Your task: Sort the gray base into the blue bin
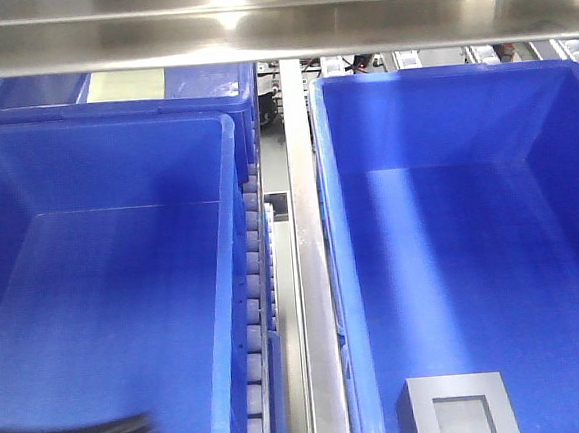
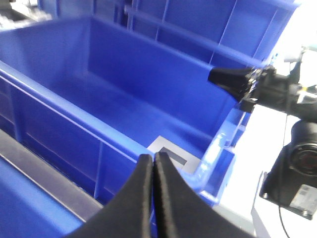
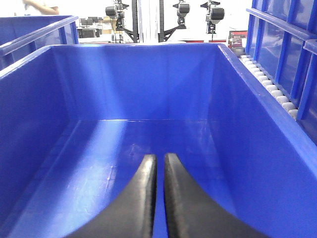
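Observation:
The gray base, a matte block with a square recess in its top, lies on the floor of the right blue bin, close to its near wall. The left wrist view shows the same gray base in a corner of that blue bin, just beyond my left gripper. That gripper is shut with nothing in it and sits outside the bin's wall. My right gripper hangs inside a blue bin above bare floor, its fingers nearly together and holding nothing. No base shows in the right wrist view.
A second blue bin stands left, with a roller track and a steel rail between the two. Another bin is behind it. A steel beam spans the top. The right arm is out of sight in the front view.

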